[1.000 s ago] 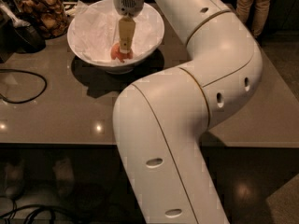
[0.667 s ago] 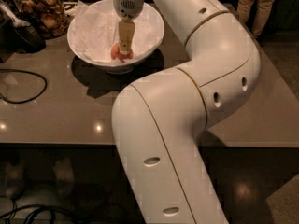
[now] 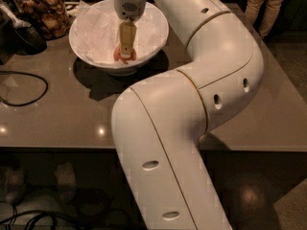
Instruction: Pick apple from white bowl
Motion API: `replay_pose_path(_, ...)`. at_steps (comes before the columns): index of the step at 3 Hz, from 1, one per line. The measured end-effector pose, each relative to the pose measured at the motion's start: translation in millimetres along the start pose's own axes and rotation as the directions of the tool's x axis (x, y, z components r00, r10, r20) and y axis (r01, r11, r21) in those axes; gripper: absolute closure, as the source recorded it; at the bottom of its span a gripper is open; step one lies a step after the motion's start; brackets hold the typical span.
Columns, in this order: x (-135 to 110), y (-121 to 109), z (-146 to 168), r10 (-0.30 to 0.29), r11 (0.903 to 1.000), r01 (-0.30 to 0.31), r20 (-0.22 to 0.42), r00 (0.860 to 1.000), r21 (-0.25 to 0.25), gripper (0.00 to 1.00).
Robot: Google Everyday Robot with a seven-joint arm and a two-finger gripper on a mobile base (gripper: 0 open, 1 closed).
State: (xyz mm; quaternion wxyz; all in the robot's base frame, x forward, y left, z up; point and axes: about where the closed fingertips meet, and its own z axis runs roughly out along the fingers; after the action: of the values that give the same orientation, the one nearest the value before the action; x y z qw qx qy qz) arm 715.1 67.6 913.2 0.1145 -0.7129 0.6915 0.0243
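The white bowl point(image 3: 82, 46), wide and lined with crumpled white paper, stands at the back of the dark table. The apple point(image 3: 116, 55), small and reddish-orange, lies at the bottom of the bowl, mostly hidden behind the gripper. My gripper point(image 3: 124, 54) reaches straight down into the bowl from the white wrist and sits right at the apple, its tan tip covering the apple's middle. The apple still rests on the paper.
A glass jar of brown snacks point(image 3: 42, 9) stands left of the bowl, next to a black object point(image 3: 21, 36). A black cable point(image 3: 29, 89) loops on the table's left side. My white arm point(image 3: 206, 80) crosses the table's middle. A person's legs point(image 3: 266, 4) stand at the back right.
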Motion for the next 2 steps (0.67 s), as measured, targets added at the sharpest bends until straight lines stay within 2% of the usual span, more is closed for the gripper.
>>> replay_pose_path(2, -4.0, -1.5, 5.7, -0.005, 0.9999, 0.006, 0.007, 1.000, -0.011, 0.29)
